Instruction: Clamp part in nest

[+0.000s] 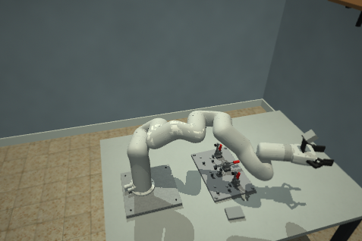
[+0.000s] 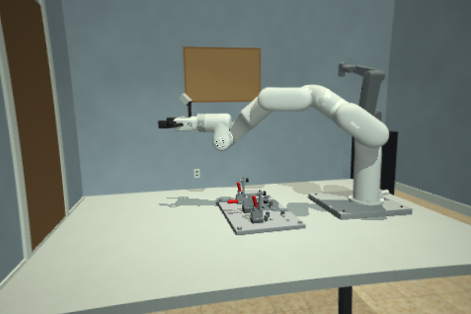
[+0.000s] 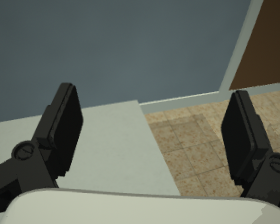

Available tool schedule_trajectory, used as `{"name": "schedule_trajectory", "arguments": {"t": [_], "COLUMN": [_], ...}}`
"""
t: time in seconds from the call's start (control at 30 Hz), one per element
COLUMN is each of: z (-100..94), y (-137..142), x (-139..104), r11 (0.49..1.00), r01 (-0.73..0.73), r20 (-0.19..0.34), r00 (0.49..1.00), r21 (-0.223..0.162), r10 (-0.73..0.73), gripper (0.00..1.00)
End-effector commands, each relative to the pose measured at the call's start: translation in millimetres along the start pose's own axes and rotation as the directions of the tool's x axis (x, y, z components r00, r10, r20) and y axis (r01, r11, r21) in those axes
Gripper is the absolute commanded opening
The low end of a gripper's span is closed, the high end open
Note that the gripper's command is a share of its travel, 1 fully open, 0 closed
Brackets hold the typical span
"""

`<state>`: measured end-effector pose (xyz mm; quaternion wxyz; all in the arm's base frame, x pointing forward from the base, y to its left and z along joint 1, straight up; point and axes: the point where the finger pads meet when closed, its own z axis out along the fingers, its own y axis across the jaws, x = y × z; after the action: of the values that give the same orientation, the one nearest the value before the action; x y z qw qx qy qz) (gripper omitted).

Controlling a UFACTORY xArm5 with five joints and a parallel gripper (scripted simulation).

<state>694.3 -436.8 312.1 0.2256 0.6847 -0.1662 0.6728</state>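
Note:
The grey part [image 1: 234,213] lies flat on the table beside the near end of the fixture plate [image 1: 222,172]; I cannot find it in the exterior view. The plate carries three nests, each with a red-handled clamp: the far one [image 1: 218,149], the middle one [image 1: 227,164] and the near one [image 1: 236,179]. It also shows in the exterior view [image 2: 261,217]. My gripper [image 1: 319,155] [image 2: 164,123] is open and empty, held high above the table well beyond the fixture, pointing level and outward. In the wrist view the two black fingers frame only table edge and floor.
The arm's base plate [image 1: 151,193] stands at the table's left. The table edge lies below and ahead of the fingers. A black stand [image 2: 371,123] rises behind the arm's base. A door [image 2: 31,123] is at the left wall.

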Motion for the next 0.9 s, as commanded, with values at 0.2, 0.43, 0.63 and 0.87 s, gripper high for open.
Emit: {"name": "schedule_trajectory", "arguments": {"t": [0.2, 0.43, 0.63, 0.87], "z": [-2.2, -18.8, -39.1, -70.4], "y": [-33, -91, -128, -167], "x": [2, -4, -10, -18], "r11": [0.999, 0.991, 0.983, 0.973], "r01": [-0.02, -0.057, -0.08, -0.104], "r20": [0.09, 0.261, 0.374, 0.494], "r00": [0.996, 0.965, 0.927, 0.869], "r21": [0.046, 0.12, 0.163, 0.204], "r10": [0.016, 0.024, 0.014, -0.011], "gripper": [1.0, 1.0, 1.0, 1.0]}}
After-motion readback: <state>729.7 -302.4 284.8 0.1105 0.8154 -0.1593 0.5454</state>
